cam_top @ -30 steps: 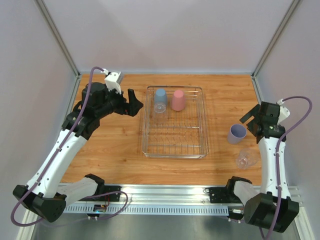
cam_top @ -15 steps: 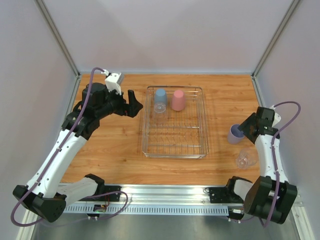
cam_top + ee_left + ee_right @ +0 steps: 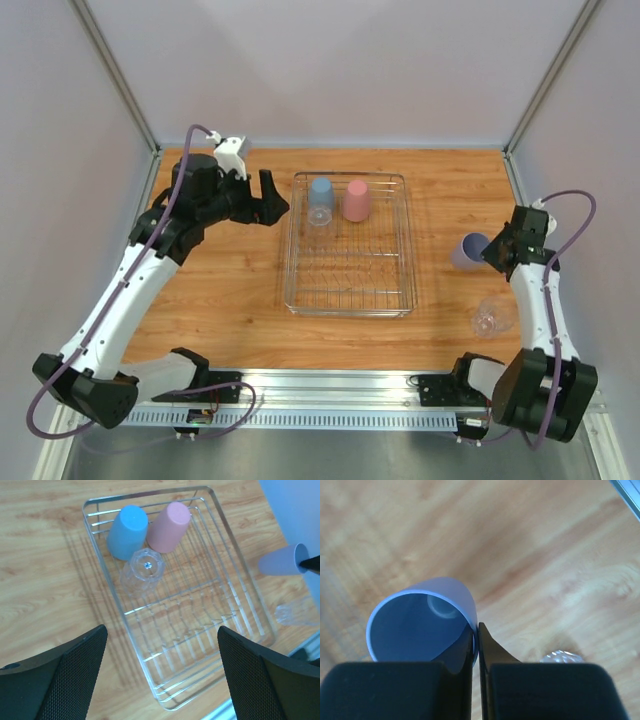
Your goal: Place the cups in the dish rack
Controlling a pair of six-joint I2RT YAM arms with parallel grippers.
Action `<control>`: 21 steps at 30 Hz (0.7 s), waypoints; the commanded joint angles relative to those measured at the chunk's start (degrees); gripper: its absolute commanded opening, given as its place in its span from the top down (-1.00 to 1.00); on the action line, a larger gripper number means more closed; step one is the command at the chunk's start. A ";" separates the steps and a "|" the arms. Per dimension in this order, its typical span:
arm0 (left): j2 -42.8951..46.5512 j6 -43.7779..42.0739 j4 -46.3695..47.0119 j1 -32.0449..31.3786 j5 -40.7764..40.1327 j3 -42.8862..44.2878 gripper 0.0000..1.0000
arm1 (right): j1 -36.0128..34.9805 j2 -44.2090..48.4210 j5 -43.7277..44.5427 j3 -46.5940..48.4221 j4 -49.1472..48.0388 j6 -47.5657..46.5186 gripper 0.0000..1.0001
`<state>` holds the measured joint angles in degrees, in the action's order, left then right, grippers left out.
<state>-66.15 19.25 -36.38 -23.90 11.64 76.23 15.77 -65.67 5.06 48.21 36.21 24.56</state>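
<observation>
The dish rack [image 3: 349, 311] [image 3: 150, 494] sits mid-table and holds a blue cup [image 3: 321, 192] [image 3: 128, 531], a pink cup [image 3: 356, 199] [image 3: 168, 526] and a clear cup [image 3: 319, 214] [image 3: 142, 571], all mouth down at its far end. To its right, my right gripper [image 3: 487, 248] [image 3: 476, 635] is shut on the wall of the lavender cup [image 3: 468, 249] [image 3: 420, 625] [image 3: 280, 562], one finger inside and one outside. That cup is tilted, mouth toward the gripper. A second clear cup [image 3: 491, 317] [image 3: 560, 656] [image 3: 295, 615] lies on the table nearer the front. Left of the rack's far corner, my left gripper [image 3: 270, 197] [image 3: 162, 670] hovers open, holding nothing.
Grey walls with metal posts close in the wooden table [image 3: 220, 300] on three sides. The right wall stands close behind the right arm. An aluminium rail [image 3: 330, 385] with the arm bases runs along the front edge.
My right gripper came down onto the lavender cup and shut on its wall, and the cup tipped and shifted slightly toward the far side. The left gripper hardly moved and stayed open.
</observation>
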 commanded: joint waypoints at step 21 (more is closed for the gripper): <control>-17.26 83.93 44.20 -7.74 0.41 5.25 -1.00 | -37.90 1.60 -12.01 20.87 -44.99 6.47 0.99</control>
<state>-85.43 94.43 0.30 -31.66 15.68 79.33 -19.00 -62.92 -7.99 65.95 -1.30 31.35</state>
